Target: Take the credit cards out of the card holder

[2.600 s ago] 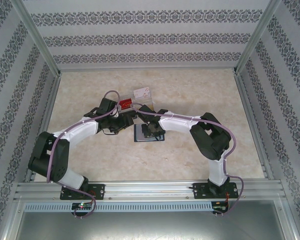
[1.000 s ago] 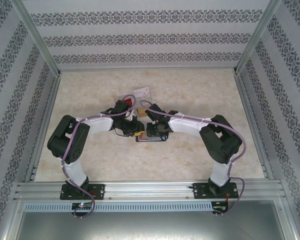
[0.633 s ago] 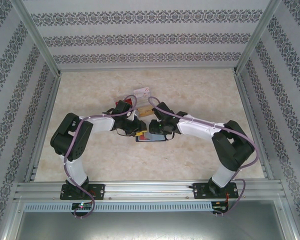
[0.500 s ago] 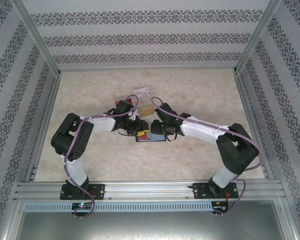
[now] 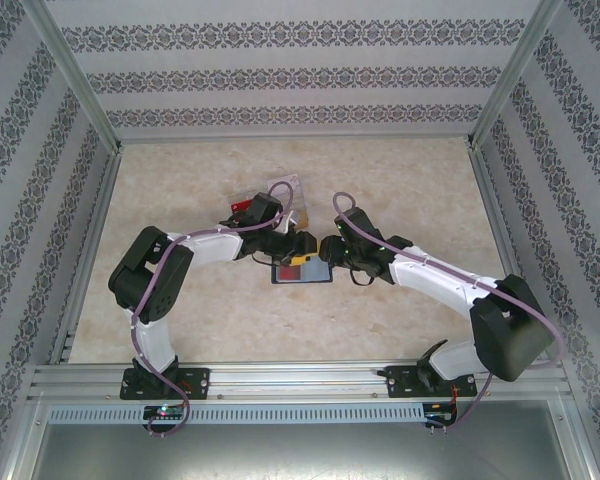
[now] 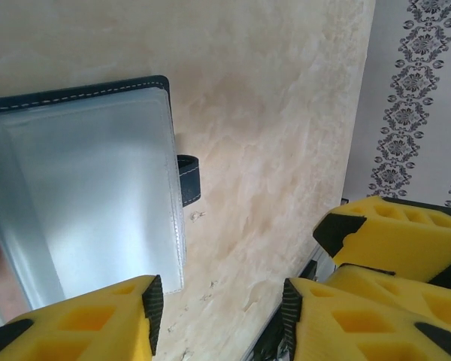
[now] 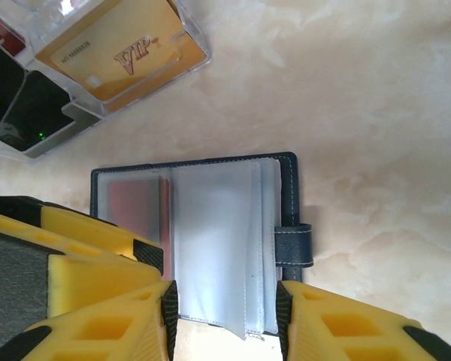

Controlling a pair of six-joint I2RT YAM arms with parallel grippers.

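The card holder (image 7: 210, 241) lies open on the table, dark navy with clear sleeves and a closure tab (image 7: 293, 244) on its right side. A reddish card (image 7: 131, 207) sits in its left sleeve. My right gripper (image 7: 222, 308) is open, its jaws standing either side of the sleeves' near edge. My left gripper (image 6: 218, 304) is open and empty over bare table, just right of the holder (image 6: 83, 188). An orange-gold card (image 7: 128, 53) lies in clear plastic beyond the holder. From above, both grippers (image 5: 298, 255) (image 5: 326, 250) meet over the holder (image 5: 300, 274).
A red card (image 5: 242, 205) and a white-pinkish card (image 5: 283, 190) lie just behind the left gripper. Patterned walls (image 5: 300, 80) with metal rails enclose the marble-look table (image 5: 400, 190). The right gripper's yellow fingers (image 6: 391, 241) stand close beside my left gripper.
The right gripper has opened wider. The right arm has stretched out, its elbow swinging right. The left gripper has shifted right, toward the holder.
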